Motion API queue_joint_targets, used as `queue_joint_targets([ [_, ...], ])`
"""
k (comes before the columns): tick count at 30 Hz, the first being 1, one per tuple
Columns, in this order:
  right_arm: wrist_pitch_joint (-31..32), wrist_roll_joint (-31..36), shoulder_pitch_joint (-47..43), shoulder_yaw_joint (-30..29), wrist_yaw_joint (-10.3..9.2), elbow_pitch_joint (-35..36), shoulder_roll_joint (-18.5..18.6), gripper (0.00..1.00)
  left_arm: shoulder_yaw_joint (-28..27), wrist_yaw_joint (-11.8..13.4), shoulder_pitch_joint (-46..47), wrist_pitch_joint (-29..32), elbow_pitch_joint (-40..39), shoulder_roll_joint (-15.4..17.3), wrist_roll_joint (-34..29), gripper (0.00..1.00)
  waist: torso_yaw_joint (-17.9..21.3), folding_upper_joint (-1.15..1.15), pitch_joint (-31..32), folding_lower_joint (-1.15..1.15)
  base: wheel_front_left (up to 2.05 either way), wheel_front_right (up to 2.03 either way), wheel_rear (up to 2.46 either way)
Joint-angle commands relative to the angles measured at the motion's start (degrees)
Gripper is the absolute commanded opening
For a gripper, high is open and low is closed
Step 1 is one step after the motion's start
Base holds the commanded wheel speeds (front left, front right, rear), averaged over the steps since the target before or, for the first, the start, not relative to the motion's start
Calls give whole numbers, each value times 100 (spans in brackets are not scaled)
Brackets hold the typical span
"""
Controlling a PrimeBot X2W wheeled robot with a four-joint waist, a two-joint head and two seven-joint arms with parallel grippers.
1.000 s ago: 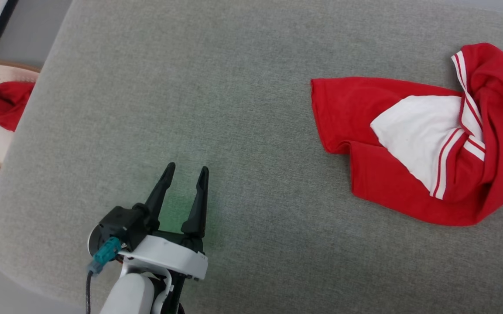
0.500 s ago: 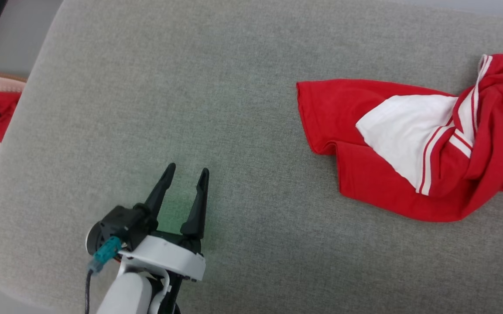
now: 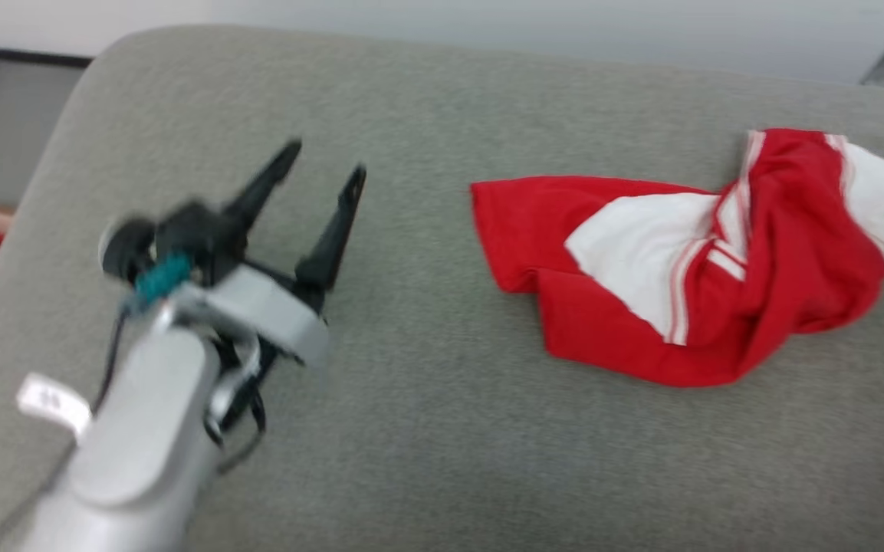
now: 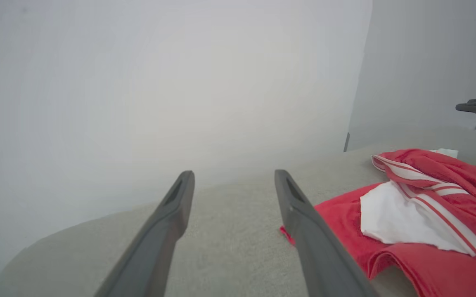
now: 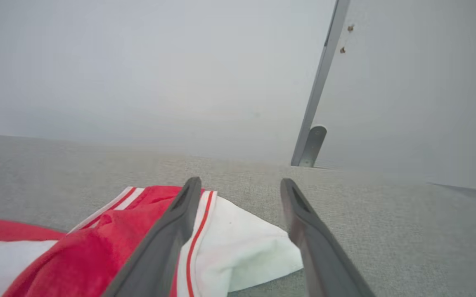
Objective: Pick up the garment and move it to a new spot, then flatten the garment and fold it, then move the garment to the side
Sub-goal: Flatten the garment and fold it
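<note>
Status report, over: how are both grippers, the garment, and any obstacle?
Left gripper open, empty, above the grey cushion. Right gripper open off to the near right of the garment. Garment crumpled, not yet folded. No obstacle seen near it.

Grey cushion [image 3: 411,445]: a broad bare stretch through the middle and along the near edge, open to a pass. Garment [image 3: 725,337] lies crumpled on the right part, raised in folds, with bare cushion on its left, near and far sides. Left gripper [image 3: 325,156] hangs over the left part, well apart from the garment. A slanted metal post [image 5: 318,82] stands beyond the far right edge.
</note>
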State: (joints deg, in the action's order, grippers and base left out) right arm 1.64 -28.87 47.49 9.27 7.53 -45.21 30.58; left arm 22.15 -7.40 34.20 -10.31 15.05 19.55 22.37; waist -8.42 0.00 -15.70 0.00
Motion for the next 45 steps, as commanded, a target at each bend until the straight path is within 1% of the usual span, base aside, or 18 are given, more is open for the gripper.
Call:
queue_joint_targets([
  [1, -130, -85, -201, 11, -8, 101, -12, 100, 63, -14, 146, 70, 28, 102, 31, 100, 425, 0, 169, 0, 0, 0, 0],
  [5, -692, -242, -1020, 141, -4, 1033, -404, 100, 448, -7, 985, 653, 267, 381, 473, 100, 897, 0, 141, 0, 0, 0, 0],
  [7, -873, -264, -1456, 116, -6, 1520, -545, 100, 677, -7, 1342, 1062, 460, 401, 958, 100, 1113, 0, 92, 0, 0, 0, 0],
  [9, -1007, -239, -1863, 61, -6, 2026, -766, 100, 868, -8, 1728, 1484, 653, 436, 1480, 100, 1317, 0, 29, 0, 0, 0, 0],
  [11, -1114, -176, -2238, -43, -6, 2496, -956, 100, 1144, -7, 2095, 1950, 895, 483, 1872, 100, 1479, 0, -72, 0, 0, 0, 0],
  [13, -1173, -59, -2588, -156, -7, 2856, -1107, 100, 1442, -8, 2399, 2418, 1161, 459, 2249, 100, 1621, 0, -159, 0, 0, 0, 0],
  [16, -1146, 90, -2910, -269, -6, 3282, -1385, 100, 2019, -8, 2763, 3322, 1509, 480, 2754, 100, 1816, 0, -276, 0, 0, 0, 0],
  [19, -1087, 209, -3103, -427, -6, 3573, -1569, 100, 2525, -8, 3020, 4298, 1710, 517, 3253, 100, 1969, 0, -375, 0, 0, 0, 0],
  [22, -1023, 323, -3191, -521, -6, 3773, -1700, 100, 2884, -7, 3183, 4924, 1883, 597, 3588, 100, 2076, 0, -465, 0, 0, 0, 0],
  [25, -965, 393, -3237, -585, -6, 3933, -1778, 100, 3082, -8, 3275, 5393, 2000, 625, 3943, 100, 2146, 0, -530, 0, 0, 0, 0],
  [27, -930, 395, -3263, -610, -6, 4010, -1812, 100, 3165, -8, 3320, 5545, 2043, 655, 4105, 100, 2170, 0, -563, 0, 0, 0, 0],
  [29, -906, 414, -3275, -628, -6, 4071, -1843, 100, 3241, -8, 3346, 5539, 2052, 664, 4216, 100, 2182, 0, -597, 0, 0, 0, 0],
  [37, -830, 467, -3262, -632, -6, 4127, -1915, 100, 3457, -8, 3390, 5309, 2049, 699, 4577, 100, 2182, 0, -601, 0, 0, 0, 0],
  [43, -777, 468, -3262, -599, -6, 4159, -1928, 100, 3669, -7, 3312, 5157, 2001, 663, 4830, 100, 2202, 0, -562, 0, 0, 0, 0],
  [44, -781, 467, -3271, -602, -6, 4157, -1929, 100, 3697, -7, 3297, 5126, 2003, 656, 4868, 97, 2205, 0, -554, 0, 0, 0, 0],
  [45, -771, 468, -3279, -605, -6, 4154, -1928, 100, 3726, -8, 3301, 5103, 2000, 655, 4908, 83, 2207, 0, -550, 0, 0, 0, 0],
])
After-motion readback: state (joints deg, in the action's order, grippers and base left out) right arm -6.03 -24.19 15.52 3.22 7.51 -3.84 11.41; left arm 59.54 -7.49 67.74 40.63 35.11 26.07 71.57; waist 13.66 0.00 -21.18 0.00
